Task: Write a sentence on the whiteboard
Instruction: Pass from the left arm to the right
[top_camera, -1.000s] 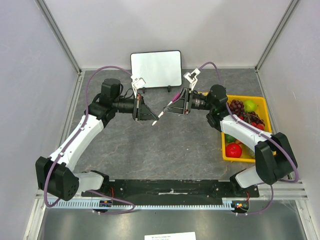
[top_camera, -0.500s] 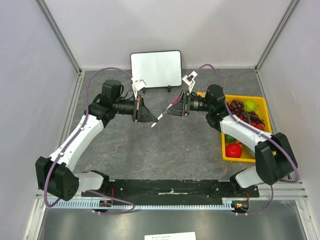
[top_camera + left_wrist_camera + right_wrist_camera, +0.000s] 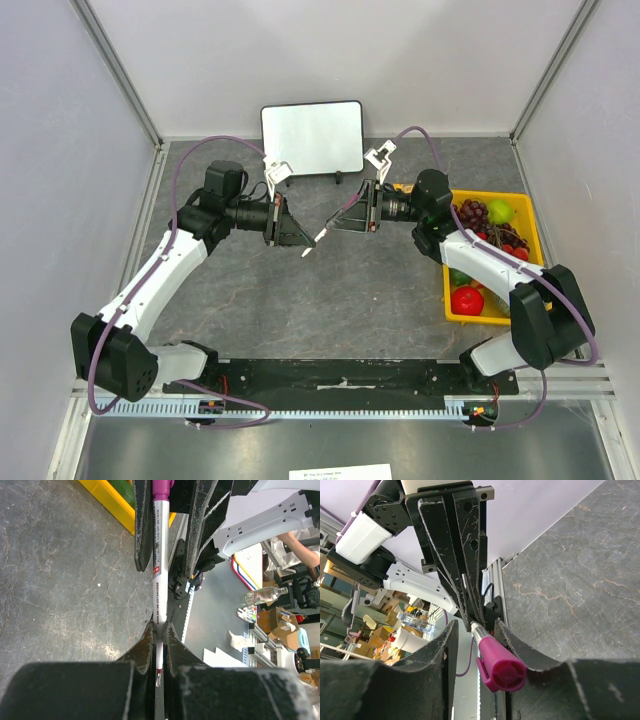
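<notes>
The whiteboard (image 3: pixel 312 137) stands upright at the back of the table, its face blank; no sentence shows on it. Over the middle of the table a marker (image 3: pixel 328 227) spans the two grippers, which face each other. My left gripper (image 3: pixel 159 626) is shut on the white barrel (image 3: pixel 157 570) near its tail end. My right gripper (image 3: pixel 476 625) surrounds the magenta cap (image 3: pixel 500 667). The cap lies against one finger, with a gap to the other, so these jaws are open. In the top view the left gripper (image 3: pixel 302 242) and right gripper (image 3: pixel 338 218) almost meet.
A yellow bin (image 3: pixel 532 222) at the right holds grapes (image 3: pixel 473 212), a red apple (image 3: pixel 467 300) and green fruit (image 3: pixel 500 210). Grey enclosure walls close in the left, right and back. The arm bases sit on a black rail (image 3: pixel 340 375) at the near edge.
The right gripper has barely moved. The left arm stays still, holding the marker.
</notes>
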